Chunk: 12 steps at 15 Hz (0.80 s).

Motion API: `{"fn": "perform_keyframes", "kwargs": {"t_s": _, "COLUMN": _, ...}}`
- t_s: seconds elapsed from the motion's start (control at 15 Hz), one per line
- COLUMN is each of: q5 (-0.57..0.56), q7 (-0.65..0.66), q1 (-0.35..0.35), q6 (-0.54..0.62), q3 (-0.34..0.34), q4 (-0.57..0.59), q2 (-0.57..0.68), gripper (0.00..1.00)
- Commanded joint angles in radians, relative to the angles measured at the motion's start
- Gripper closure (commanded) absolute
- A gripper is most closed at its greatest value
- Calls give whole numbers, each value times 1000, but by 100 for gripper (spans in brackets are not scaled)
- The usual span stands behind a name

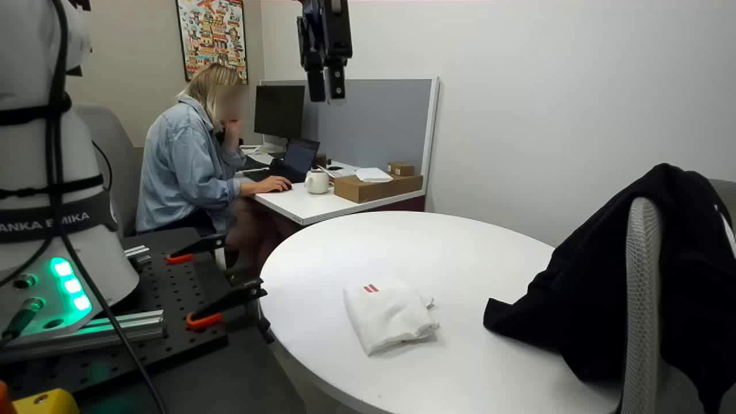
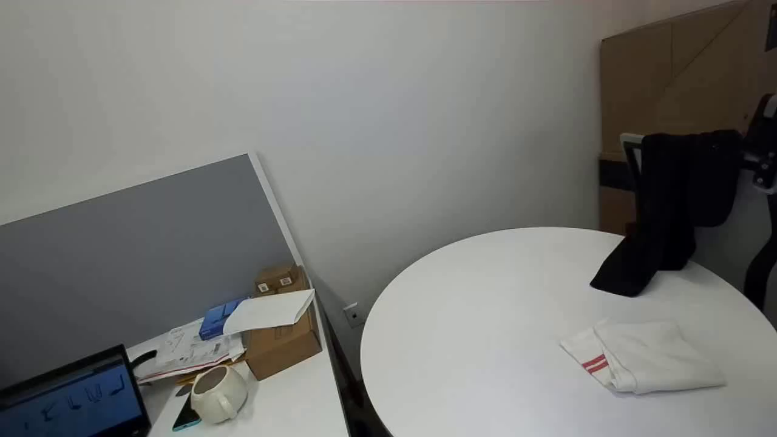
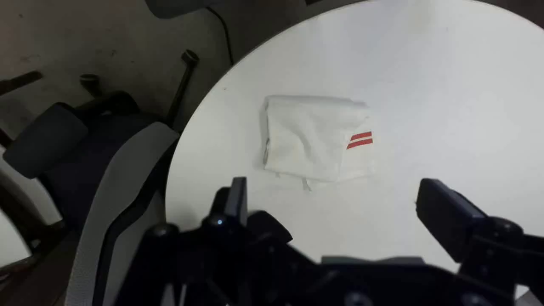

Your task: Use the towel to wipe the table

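Note:
A folded white towel with two red stripes lies on the round white table. In an exterior view the towel lies on the right part of the table. The wrist view shows the whole towel flat on the table, its striped corner to the right. My gripper hangs well above the table, apart from the towel. In the wrist view the gripper's fingers are wide apart with nothing between them.
A black garment hangs over a chair and reaches onto the table edge. A person sits at a desk beside the table. The desk holds a mug, a laptop and a cardboard box.

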Motion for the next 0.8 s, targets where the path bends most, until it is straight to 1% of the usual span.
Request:
{"fn": "perform_keyframes", "kwargs": {"t_s": 0.0, "q5": 4, "q7": -3, "q1": -4, "q6": -4, "q3": 5, "q4": -5, "q2": 2, "gripper": 0}}
{"fn": "perform_keyframes", "kwargs": {"t_s": 0.13, "q5": 13, "q7": 9, "q1": 3, "q6": 22, "q3": 6, "q4": 14, "q2": 41, "gripper": 0}}
{"fn": "perform_keyframes", "kwargs": {"t_s": 0.4, "q5": 24, "q7": 26, "q1": 26, "q6": 67, "q3": 12, "q4": 67, "q2": 180, "gripper": 0}}
{"fn": "perform_keyframes", "kwargs": {"t_s": 0.53, "q5": 33, "q7": 40, "q1": 38, "q6": 138, "q3": 14, "q4": 76, "q2": 260, "gripper": 0}}
{"fn": "perform_keyframes", "kwargs": {"t_s": 0.73, "q5": 41, "q7": 50, "q1": 55, "q6": 294, "q3": 20, "q4": 85, "q2": 407, "gripper": 0}}
